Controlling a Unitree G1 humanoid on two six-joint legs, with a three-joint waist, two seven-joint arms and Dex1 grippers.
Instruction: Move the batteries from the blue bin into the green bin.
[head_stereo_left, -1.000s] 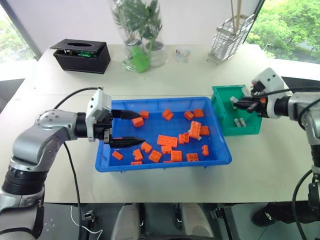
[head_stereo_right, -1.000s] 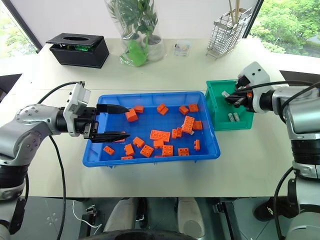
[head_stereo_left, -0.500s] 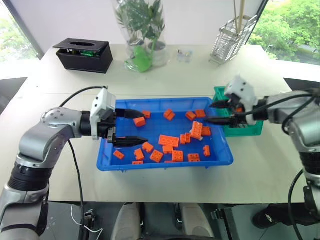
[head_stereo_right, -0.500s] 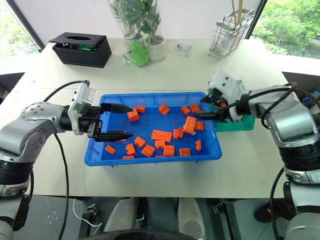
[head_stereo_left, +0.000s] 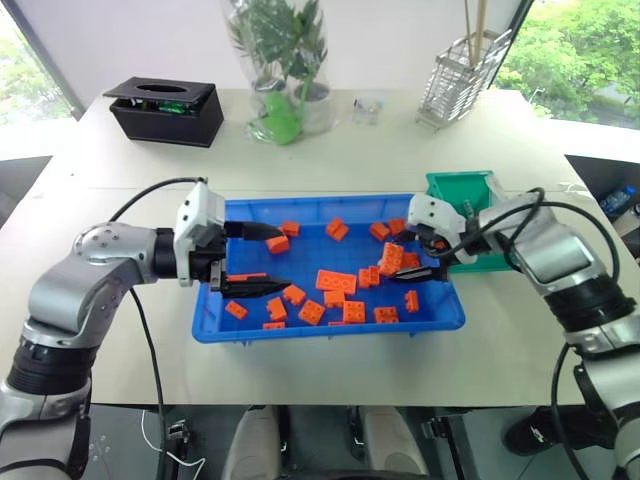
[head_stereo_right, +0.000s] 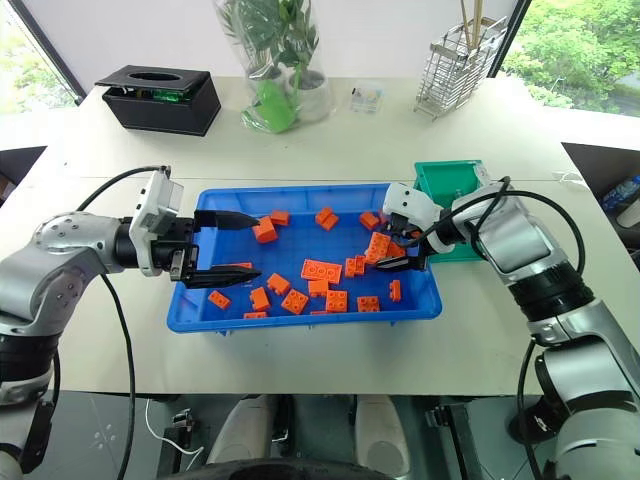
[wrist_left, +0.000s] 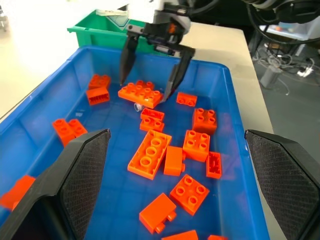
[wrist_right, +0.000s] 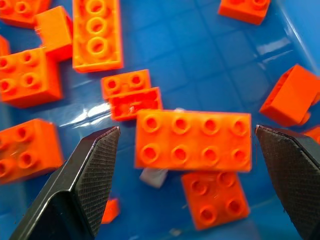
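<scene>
Spread wide, the right gripper (head_stereo_left: 417, 252) hangs over the right end of the blue bin (head_stereo_left: 215, 330), its two black fingers straddling a long orange brick (head_stereo_left: 390, 258) without touching it. At nine o'clock across the bin, the left gripper (head_stereo_left: 252, 258) stands just as wide open over the left end, nothing between its fingers. Orange bricks (head_stereo_left: 336, 281) lie scattered over the bin floor. The green bin (head_stereo_left: 460, 185) sits just beside the blue bin's far right corner, at about one o'clock from the right gripper; its floor is partly hidden behind the arm. Farther back on the table (head_stereo_left: 120, 170) stand a black box (head_stereo_left: 164, 109), a potted plant (head_stereo_left: 285, 60) and a wire basket (head_stereo_left: 455, 80).

From the left wrist, the right gripper (wrist_left: 151, 70) is seen head-on, fingers parted on either side of the long brick (wrist_left: 140, 94), with a small glassy-grey end (wrist_left: 137, 106) peeping out from beneath it and the green bin (wrist_left: 90, 35) behind.

From the right wrist, the long brick (wrist_right: 192, 140) lies midway between the open fingers (wrist_right: 82, 175). One of the batteries (wrist_right: 153, 175) peeks out silver-grey from under the brick's near edge, mostly covered.
</scene>
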